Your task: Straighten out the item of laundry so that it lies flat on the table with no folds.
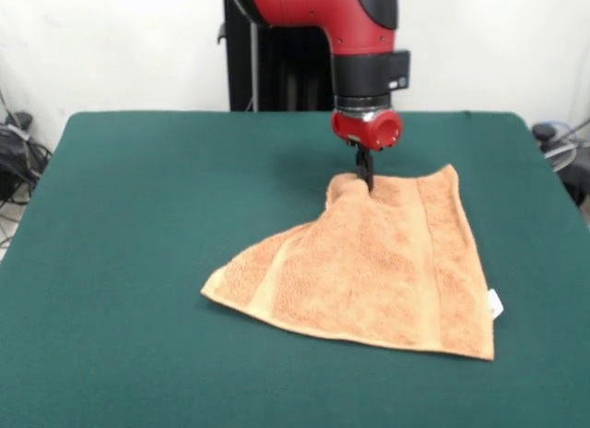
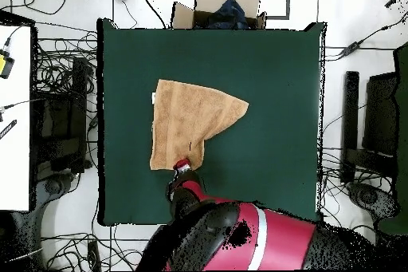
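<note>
We see the towel [image 1: 369, 262] lying partly bunched on the green table [image 1: 120, 262], right of centre. The gripper [image 1: 366, 174] pinches its raised far edge. The white tag [image 1: 495, 303] carries no writing we can read.

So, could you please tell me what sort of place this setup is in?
Probably a robotics lab. The green table stands on a floor strewn with cables, the robot arm works on a towel, and a cardboard box sits nearby.
</note>
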Controlling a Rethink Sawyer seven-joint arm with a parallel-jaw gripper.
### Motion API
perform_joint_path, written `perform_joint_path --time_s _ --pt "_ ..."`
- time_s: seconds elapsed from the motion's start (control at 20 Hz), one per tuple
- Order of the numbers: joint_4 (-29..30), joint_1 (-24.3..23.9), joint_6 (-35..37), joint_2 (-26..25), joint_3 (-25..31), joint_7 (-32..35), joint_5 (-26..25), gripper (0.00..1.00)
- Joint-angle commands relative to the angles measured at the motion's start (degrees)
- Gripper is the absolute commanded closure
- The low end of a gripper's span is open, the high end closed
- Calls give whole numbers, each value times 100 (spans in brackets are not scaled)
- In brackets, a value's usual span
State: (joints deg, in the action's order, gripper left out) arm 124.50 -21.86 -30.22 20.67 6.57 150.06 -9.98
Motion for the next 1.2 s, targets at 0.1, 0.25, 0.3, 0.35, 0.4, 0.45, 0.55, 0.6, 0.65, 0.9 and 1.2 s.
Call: perform_joint_path --time_s 0.1,0.25,0.3,0.35,0.4,0.45,0.55,0.6,0.65,0.9,1.2 --pt "563 92 713 -512 218 977 358 100" --pt "557 18 734 -512 271 938 329 100" --pt "546 -82 773 -523 364 954 306 100" --pt "545 -122 844 -506 405 923 294 100" --pt "548 -100 869 -471 396 913 335 100" --pt "546 -101 878 -474 407 910 347 100" --pt "528 -103 882 -491 430 902 365 100" --pt "492 -65 923 -477 426 884 415 100" --pt "468 -6 944 -437 388 857 468 100" --pt "-276 188 1644 -261 180 243 660 100" --pt "-947 320 2262 -192 151 -143 578 100"
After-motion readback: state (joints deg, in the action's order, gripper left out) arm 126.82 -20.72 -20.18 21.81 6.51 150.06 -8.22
